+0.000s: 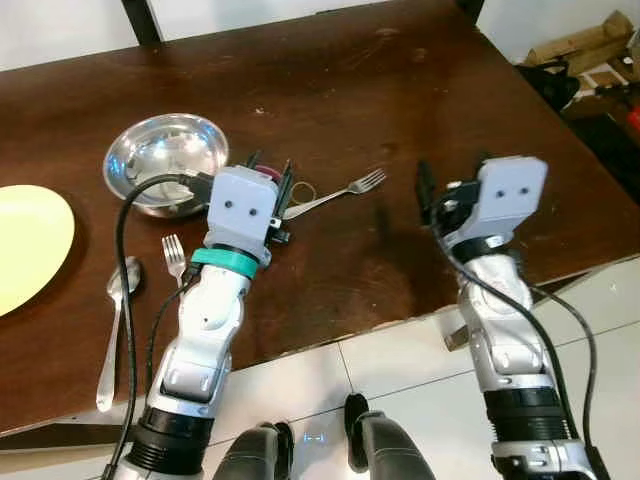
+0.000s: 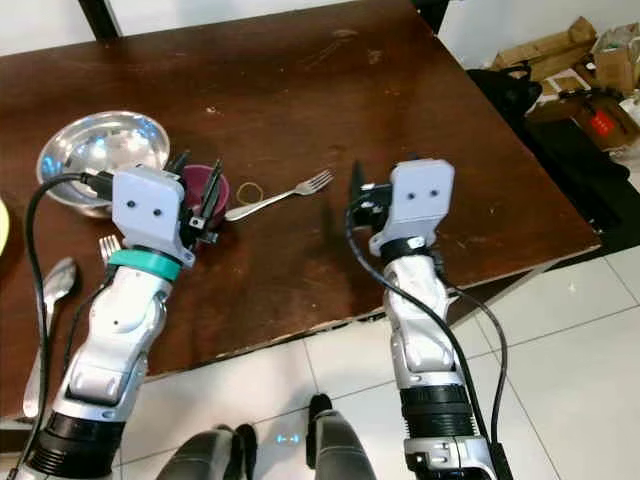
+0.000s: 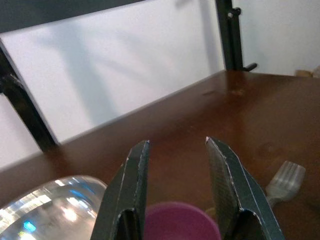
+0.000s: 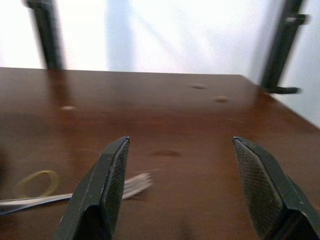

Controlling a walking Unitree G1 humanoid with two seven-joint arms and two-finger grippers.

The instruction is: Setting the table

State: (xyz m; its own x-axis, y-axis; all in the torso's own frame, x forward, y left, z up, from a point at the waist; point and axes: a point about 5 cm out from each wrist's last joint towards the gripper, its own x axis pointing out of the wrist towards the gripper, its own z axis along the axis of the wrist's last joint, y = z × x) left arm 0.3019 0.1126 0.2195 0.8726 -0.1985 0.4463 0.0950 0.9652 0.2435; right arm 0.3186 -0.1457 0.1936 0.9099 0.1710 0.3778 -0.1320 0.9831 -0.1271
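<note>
A pink cup [image 3: 180, 220] stands on the dark wooden table [image 1: 400, 80], just right of a steel bowl [image 1: 165, 155]. My left gripper [image 1: 270, 170] is open at it, its black fingers apart. A fork [image 1: 340, 192] and a yellow rubber band [image 2: 250, 188] lie right of the cup. A yellow plate [image 1: 25, 245] sits at the far left, with a spoon [image 1: 115, 320] and a second fork [image 1: 174, 258] beside it. Over bare table to the right of the first fork, my right gripper [image 1: 435, 195] is open and holds nothing.
The table's front edge [image 1: 380, 330] runs just under my forearms, with white floor tiles below. Its right corner ends close to my right arm. Cardboard and clutter [image 1: 590, 50] lie on the floor beyond the table's right side.
</note>
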